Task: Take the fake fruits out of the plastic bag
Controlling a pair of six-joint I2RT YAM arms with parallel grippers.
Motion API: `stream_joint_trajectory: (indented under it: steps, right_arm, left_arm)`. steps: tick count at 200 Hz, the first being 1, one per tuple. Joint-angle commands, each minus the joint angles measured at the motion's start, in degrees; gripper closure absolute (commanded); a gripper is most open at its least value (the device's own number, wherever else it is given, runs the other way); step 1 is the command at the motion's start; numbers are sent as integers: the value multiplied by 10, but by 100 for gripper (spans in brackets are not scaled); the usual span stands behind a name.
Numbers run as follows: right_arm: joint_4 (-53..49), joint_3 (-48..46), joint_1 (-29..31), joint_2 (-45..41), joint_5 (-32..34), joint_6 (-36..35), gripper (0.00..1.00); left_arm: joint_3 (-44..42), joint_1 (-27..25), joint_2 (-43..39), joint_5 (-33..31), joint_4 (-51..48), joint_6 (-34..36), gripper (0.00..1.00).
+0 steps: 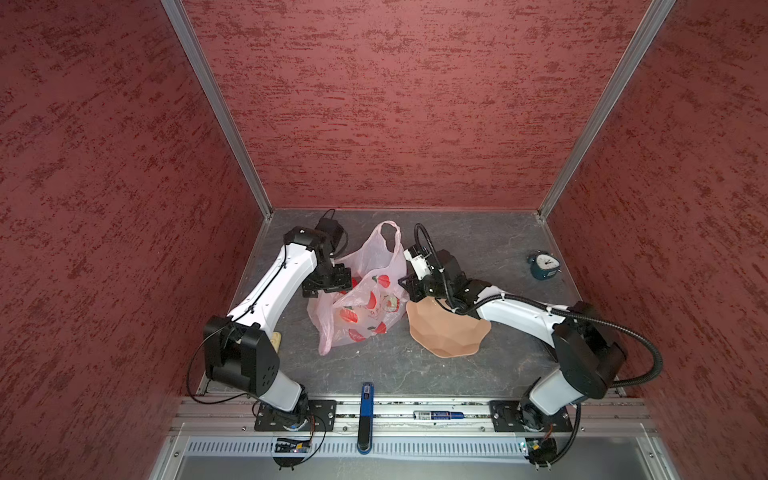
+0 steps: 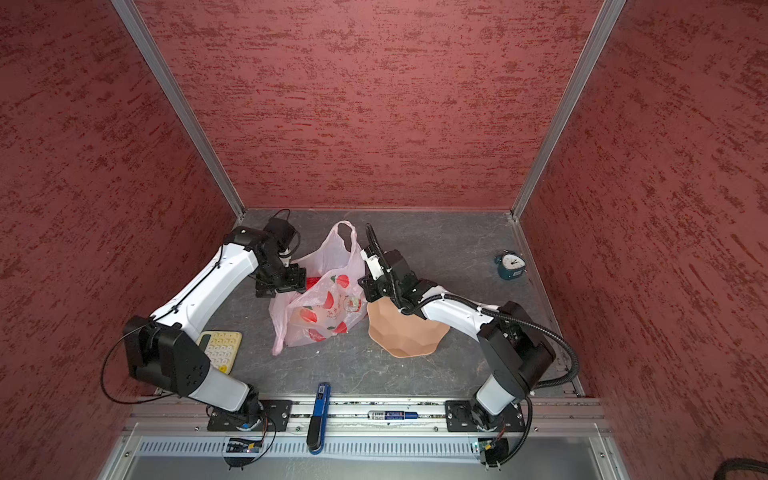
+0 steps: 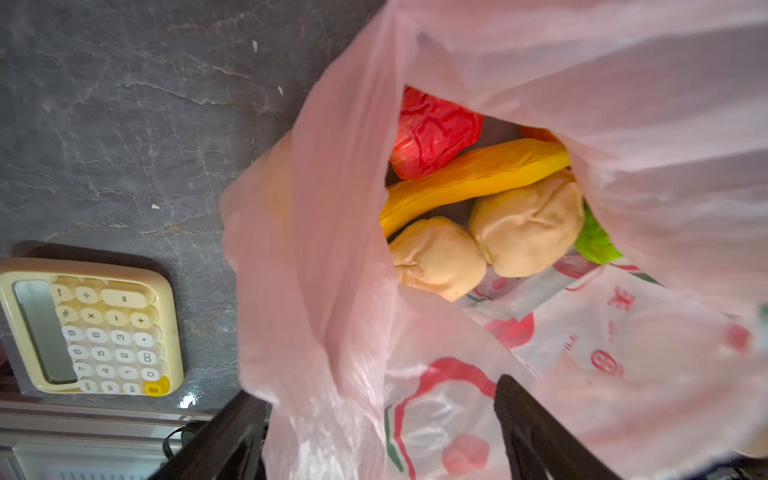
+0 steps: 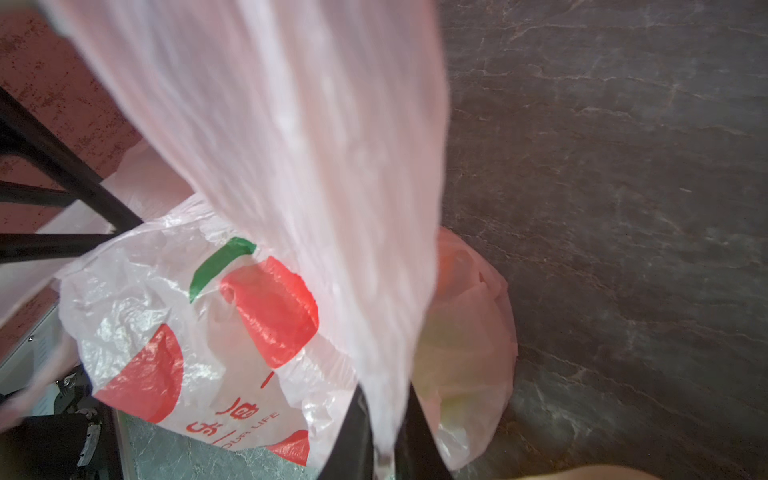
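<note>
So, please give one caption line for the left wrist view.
Open plastic bag showing banana, red ball, two beige balls; calculator nearby.

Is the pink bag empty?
No, a yellow banana and a red ball show inside the open mouth of the plastic bag.

My arms match: glossy white shells on the long links, matte black housings at every joint. My left arm (image 1: 274,286) carries a thin black cable clipped along its shell, with a loose loop by the shoulder. My right arm (image 1: 515,316) wears a thick ribbed black hose (image 1: 658,357) tied on with white straps. Each stands on a black base plate (image 1: 326,417) with silver screws. My left tool (image 1: 328,286) and right tool (image 4: 384,440) have flat black fingers (image 3: 536,428).
</note>
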Motion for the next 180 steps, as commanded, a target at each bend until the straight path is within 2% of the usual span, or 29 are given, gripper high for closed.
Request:
stream_joint_trajectory:
  steps: [1,14,27,46,76,90,152,180]
  right_arm:
    - [11,-5,-1,-20,10,-11,87]
    - [12,-4,0,-19,11,-10,87]
    - [12,-2,0,-17,11,-9,87]
    - [11,2,0,-15,12,-9,87]
    - [7,6,0,-11,12,-10,87]
    - [4,7,0,-10,11,-10,87]
    - [3,11,0,-4,10,-8,87]
    - [6,11,0,-3,7,-6,87]
  left_arm:
    - [-5,-2,16,-30,40,-13,40]
    - [-2,1,20,-35,47,-14,53]
    - [5,4,21,-39,51,-15,55]
    - [14,10,19,-44,51,-15,54]
    - [18,19,11,-57,53,-17,39]
    - [16,21,4,-62,60,-21,36]
    - [9,22,-25,-66,88,-31,37]
    - [-4,27,-10,-63,95,-28,49]
